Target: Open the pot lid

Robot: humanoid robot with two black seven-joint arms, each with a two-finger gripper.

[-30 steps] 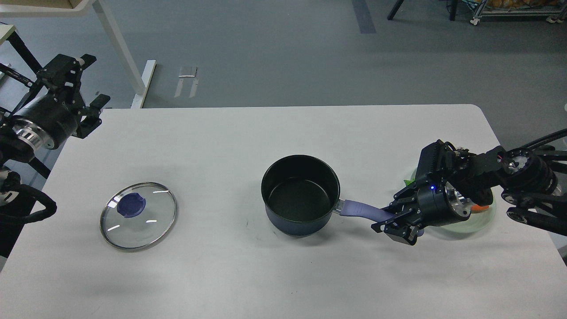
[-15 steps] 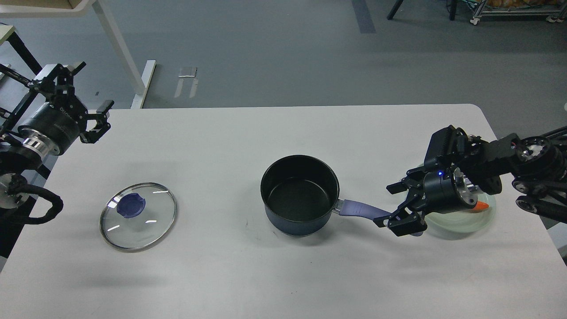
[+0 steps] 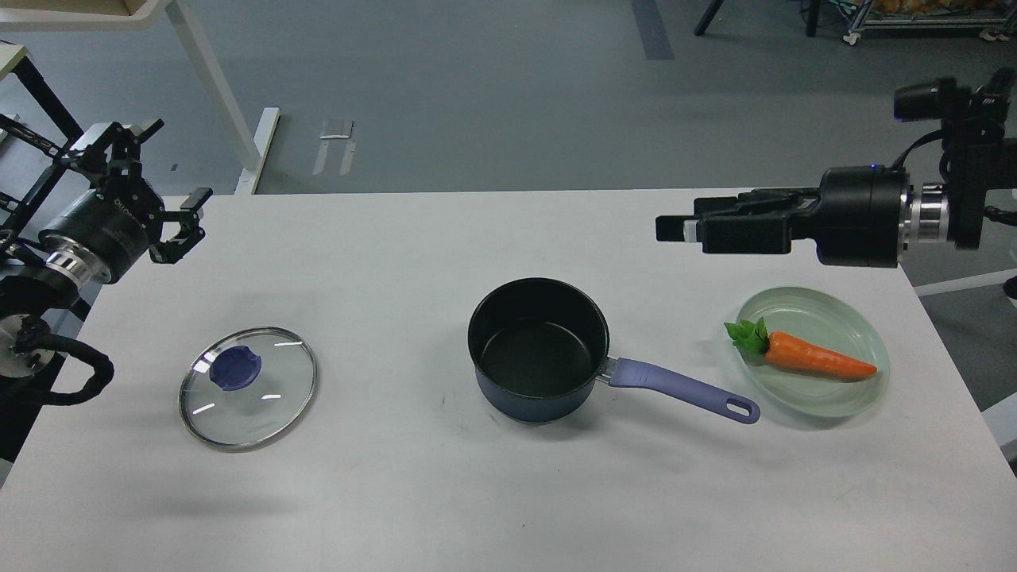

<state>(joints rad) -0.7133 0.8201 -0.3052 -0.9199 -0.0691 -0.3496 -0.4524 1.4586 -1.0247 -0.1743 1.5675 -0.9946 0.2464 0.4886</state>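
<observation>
The pot (image 3: 539,348) stands uncovered on the white table (image 3: 445,492), its purple handle (image 3: 683,389) pointing right toward a pale green plate (image 3: 826,401) with a carrot (image 3: 818,361). The glass lid (image 3: 248,387) lies flat, well apart to the left. The left gripper (image 3: 171,187) holds its fingers apart. The right gripper (image 3: 675,228) is seen side-on, so I cannot tell its fingers' state.

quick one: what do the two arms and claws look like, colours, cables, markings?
Both arms are black with silver wrist rings. The left claw has skeletal black fingers, white lettering on its round body and black ribbed cable looping below. The right claw has flat black fingers, a blue light and black cables behind.
</observation>
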